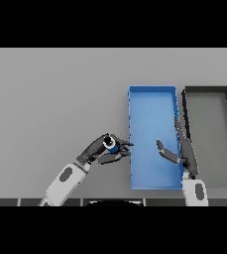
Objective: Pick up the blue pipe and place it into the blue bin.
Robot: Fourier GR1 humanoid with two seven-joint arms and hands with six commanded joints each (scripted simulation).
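One blue pipe (110,144) (seemingly end-on) in left hand (99,151)

grey table (50,94), blue bin (152,92), black bin (207,90)

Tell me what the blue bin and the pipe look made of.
Blue bin: probably moulded plastic, matte; even colour, thin straight walls, no glare. Blue pipe, held in the left hand: likely plastic too, with a pale rim round a dark bore; mostly hidden, so uncertain.
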